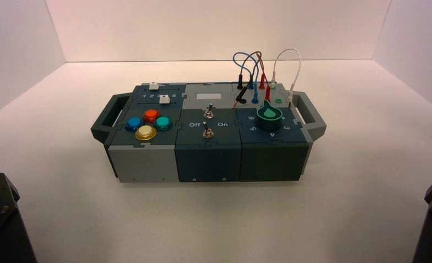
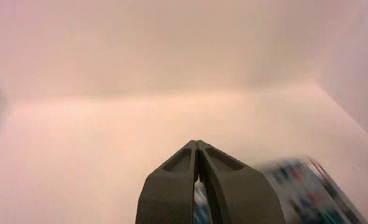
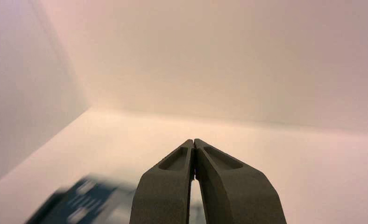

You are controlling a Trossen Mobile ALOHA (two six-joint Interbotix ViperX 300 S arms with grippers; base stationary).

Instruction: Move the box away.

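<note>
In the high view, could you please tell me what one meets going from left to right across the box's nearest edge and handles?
Dark left handle, light grey front panel, dark blue front panel, dark green front panel, grey right handle.

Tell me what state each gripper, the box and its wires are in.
Left gripper: shut, short of the box
Right gripper: shut, short of the box
Box: upright on the table, ungripped
White wire: looped above the box's far right part

The dark-teal and grey panel box [image 1: 209,163] looks like matt plastic, its round coloured buttons [image 1: 163,123] are kinda glossy, and those little toggle switches [image 1: 208,132] look like shiny metal.
</note>
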